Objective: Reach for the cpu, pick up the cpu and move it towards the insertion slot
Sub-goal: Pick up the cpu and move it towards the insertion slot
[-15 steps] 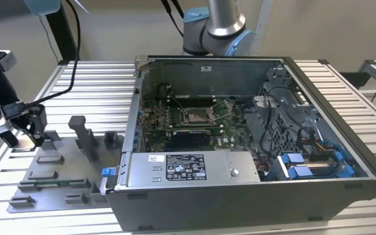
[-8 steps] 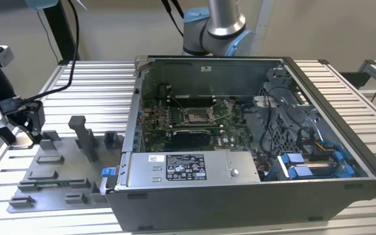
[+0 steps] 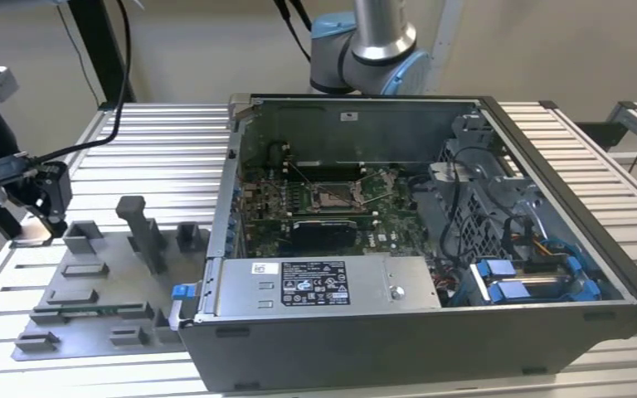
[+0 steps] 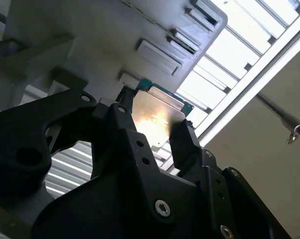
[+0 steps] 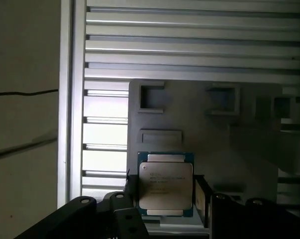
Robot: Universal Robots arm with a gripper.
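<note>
Off at the exterior view's left, the hand (image 3: 44, 207) hangs over the far corner of the grey fixture plate (image 3: 86, 298), which lies on the slatted worktop (image 3: 153, 141). The insertion slot (image 3: 335, 196), a square silver frame with a dark centre, sits on green board inside the open computer case (image 3: 407, 348). It is well apart from the hand, and the case's steel wall stands between them.

In the second wrist view, the 2 black fingers (image 4: 122, 134) press on opposite edges of the cpu (image 4: 154, 117), so the hand is closed on it. The metal lid is smooth and throws a bright glare, with a thin green rim around it. I judge this to be the pick-up step. It calls for a grip square on the rim, light enough not to flex the thin board, and a level chip.

In the first wrist view, the cpu (image 5: 165, 184) is a flat square with a stepped, satin lid. It sits over the matte plate near its edge, beside shallow rectangular pockets. Whether it is clear of the plate I cannot tell. Ribbed aluminium slats run beyond.
</note>
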